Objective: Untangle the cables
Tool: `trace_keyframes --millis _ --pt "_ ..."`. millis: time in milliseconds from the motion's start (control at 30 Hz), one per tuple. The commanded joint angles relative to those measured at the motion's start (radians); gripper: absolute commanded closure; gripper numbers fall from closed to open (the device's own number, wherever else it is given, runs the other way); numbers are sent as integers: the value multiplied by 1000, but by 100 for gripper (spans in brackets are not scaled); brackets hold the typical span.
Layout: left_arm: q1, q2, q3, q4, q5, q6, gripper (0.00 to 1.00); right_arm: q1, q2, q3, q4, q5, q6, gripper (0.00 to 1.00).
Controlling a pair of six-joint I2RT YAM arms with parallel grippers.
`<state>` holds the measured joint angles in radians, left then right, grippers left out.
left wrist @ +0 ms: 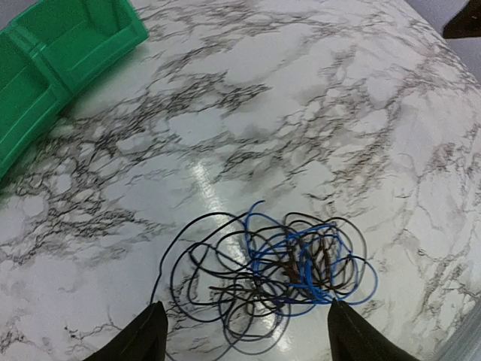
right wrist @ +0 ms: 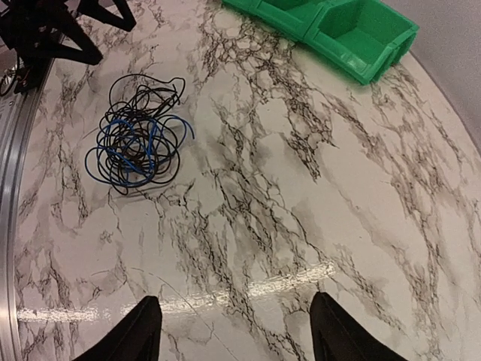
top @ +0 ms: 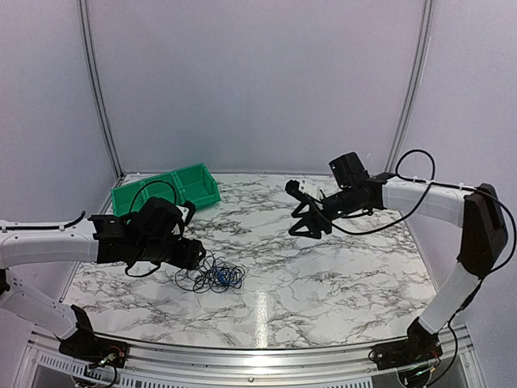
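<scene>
The cables point(top: 213, 276) are thin black and blue wires in one loose tangle on the marble table, left of centre. In the left wrist view the cables point(left wrist: 278, 274) lie just ahead of and between my left fingertips point(left wrist: 146, 335). My left gripper point(left wrist: 244, 335) is open and empty, low over the table; in the top view it point(top: 192, 252) sits just left of the tangle. My right gripper point(top: 303, 212) is open and empty, raised above the table's middle right. In the right wrist view the cables point(right wrist: 135, 143) lie far ahead to the left of the right gripper point(right wrist: 233, 331).
A green three-compartment bin point(top: 167, 188) stands at the back left; it also shows in the left wrist view point(left wrist: 52, 56) and the right wrist view point(right wrist: 338, 26). A metal rail point(top: 242, 356) runs along the table's near edge. White walls enclose the table.
</scene>
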<state>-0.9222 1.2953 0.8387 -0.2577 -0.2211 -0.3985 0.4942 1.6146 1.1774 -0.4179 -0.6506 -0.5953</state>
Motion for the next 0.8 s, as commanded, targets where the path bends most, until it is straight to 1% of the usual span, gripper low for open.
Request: trace_keyframes --millis 0,100,167,300,367,400,533,633,667,733,767 --pt "129 6 -71 -64 -19 -120 30 90 90 115 -25 48 30 38" --pt "223 35 -95 -45 77 -190 37 138 178 195 -33 12 85 47" --pt "259 54 -104 -42 114 -231 40 167 223 249 -57 -10 97 51" --pt "291 82 -140 2 206 -297 44 227 271 298 -84 15 91 53" --pt "293 99 -170 53 293 -321 45 243 278 301 -85 21 94 53" --pt "293 110 -178 71 315 -338 45 248 278 301 -84 20 95 53" --pt "293 156 -192 86 355 -380 55 253 281 297 -81 23 94 53" --pt "293 168 -202 101 378 -403 61 252 289 316 -90 22 96 53" --pt "293 171 -204 111 379 -401 65 251 293 322 -93 21 96 53" --pt "293 179 -199 123 365 -389 70 253 300 338 -94 19 98 53" --pt "293 186 -189 127 354 -376 74 253 304 346 -97 19 100 53"
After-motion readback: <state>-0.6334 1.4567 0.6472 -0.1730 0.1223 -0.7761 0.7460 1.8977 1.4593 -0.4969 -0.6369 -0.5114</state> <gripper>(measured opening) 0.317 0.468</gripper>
